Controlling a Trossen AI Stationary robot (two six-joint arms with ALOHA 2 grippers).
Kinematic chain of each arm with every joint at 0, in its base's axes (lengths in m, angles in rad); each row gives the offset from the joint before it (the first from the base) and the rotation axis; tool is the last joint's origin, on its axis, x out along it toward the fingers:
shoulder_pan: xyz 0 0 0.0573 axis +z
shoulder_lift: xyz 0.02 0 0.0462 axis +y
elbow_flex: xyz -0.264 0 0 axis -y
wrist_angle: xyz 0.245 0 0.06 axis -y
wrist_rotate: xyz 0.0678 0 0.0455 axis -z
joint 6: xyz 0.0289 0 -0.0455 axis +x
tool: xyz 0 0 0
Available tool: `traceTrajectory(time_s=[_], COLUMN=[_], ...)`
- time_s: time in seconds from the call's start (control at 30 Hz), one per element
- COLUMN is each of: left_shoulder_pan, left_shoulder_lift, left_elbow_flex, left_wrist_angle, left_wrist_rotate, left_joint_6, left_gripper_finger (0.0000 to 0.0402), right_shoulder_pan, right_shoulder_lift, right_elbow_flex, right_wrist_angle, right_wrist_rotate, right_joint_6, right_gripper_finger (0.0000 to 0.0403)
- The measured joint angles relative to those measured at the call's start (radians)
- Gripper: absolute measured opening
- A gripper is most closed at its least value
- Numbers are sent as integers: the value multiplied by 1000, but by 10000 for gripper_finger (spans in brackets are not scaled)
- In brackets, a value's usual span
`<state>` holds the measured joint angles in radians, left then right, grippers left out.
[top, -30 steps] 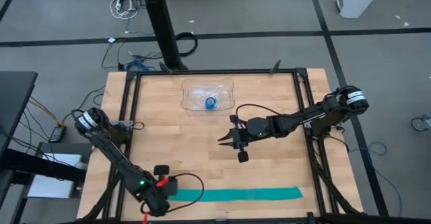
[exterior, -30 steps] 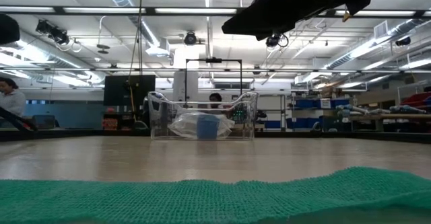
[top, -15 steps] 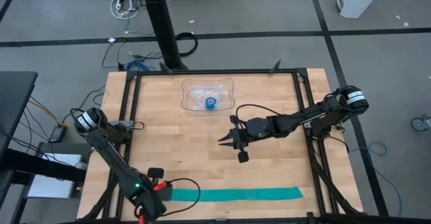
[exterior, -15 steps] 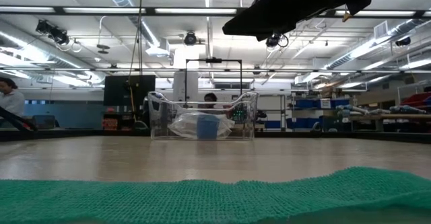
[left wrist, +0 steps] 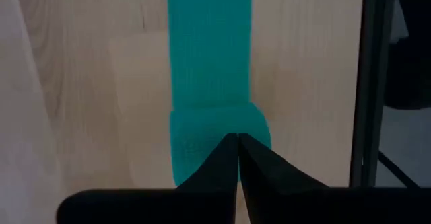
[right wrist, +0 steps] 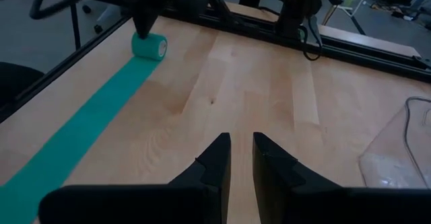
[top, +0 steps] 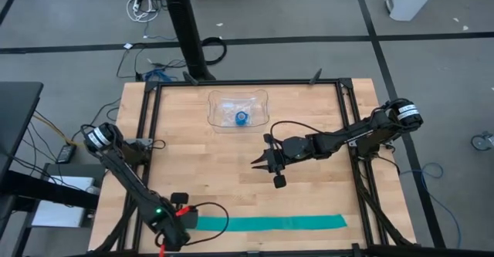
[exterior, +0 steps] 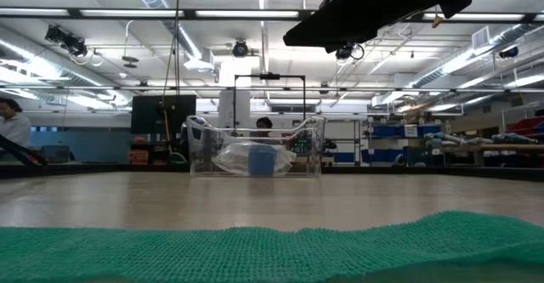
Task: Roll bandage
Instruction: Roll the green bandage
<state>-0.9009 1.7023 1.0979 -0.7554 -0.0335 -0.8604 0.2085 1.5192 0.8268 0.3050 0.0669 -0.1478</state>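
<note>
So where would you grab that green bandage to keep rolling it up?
At the small rolled end of the bandage, coming down from above, where the left gripper is shut on it. The rest lies as a flat strip on the table, with nothing to pinch.

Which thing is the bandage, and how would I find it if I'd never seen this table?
Start at the wooden table and go to the edge farthest from the clear plastic tray. The bandage lies flat there, one end rolled up at the left gripper. It's a long teal-green strip, unlike the small bright-blue roll inside the tray.
</note>
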Motion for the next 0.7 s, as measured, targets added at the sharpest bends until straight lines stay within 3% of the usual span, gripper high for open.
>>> traceTrajectory(time_s=[0.7], left_shoulder_pan=[53], left_shoulder_lift=[27], left_elbow_flex=[-104], left_wrist_angle=[298], left_wrist_rotate=[-146], left_joint_6=[70], left_gripper_finger=[23], right_shoulder_pan=[1], right_shoulder_lift=[0], right_elbow_flex=[0], right_wrist_angle=[4], right_wrist_rotate=[16], right_joint_6=[19], right_gripper_finger=[52])
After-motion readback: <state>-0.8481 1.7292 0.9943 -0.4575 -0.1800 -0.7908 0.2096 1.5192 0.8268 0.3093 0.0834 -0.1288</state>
